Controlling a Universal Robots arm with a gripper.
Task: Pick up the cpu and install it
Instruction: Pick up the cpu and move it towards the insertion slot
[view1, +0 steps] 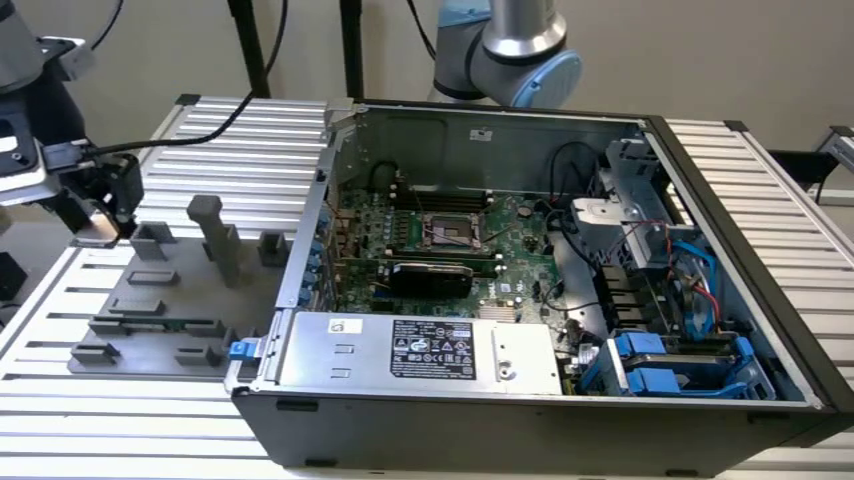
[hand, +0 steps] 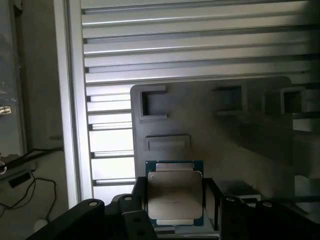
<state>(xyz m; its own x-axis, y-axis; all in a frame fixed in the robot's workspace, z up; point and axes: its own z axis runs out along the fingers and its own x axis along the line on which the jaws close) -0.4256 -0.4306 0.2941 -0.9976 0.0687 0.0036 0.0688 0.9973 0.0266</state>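
1. Silvery metal tops the cpu (hand: 175, 192), which is clamped by its two side edges between the fingers of the tool (hand: 176, 200). It seems to be lifted just off the grey fixture tray (view1: 134, 330) at the exterior view's left.
2. The hold is on thin edges only, so a jolt or a slight tilt could let the chip slip or twist. A drop onto the tray or the ribbed tabletop (view1: 240, 130) could damage its underside.
3. Any skew in the hold would likely reach the socket (view1: 447, 232), where a crooked seat could bend contacts.
4. A tall grey post (view1: 214, 235) stands on the tray between the tool and the computer case (view1: 534, 420), and a low path risks clipping it.
5. The case's side wall (view1: 327, 170) is a raised edge to clear. Above it the open top gives free room, though boards and wires crowd the socket.
6. A black cable (view1: 174, 145) runs from the tool and could snag.
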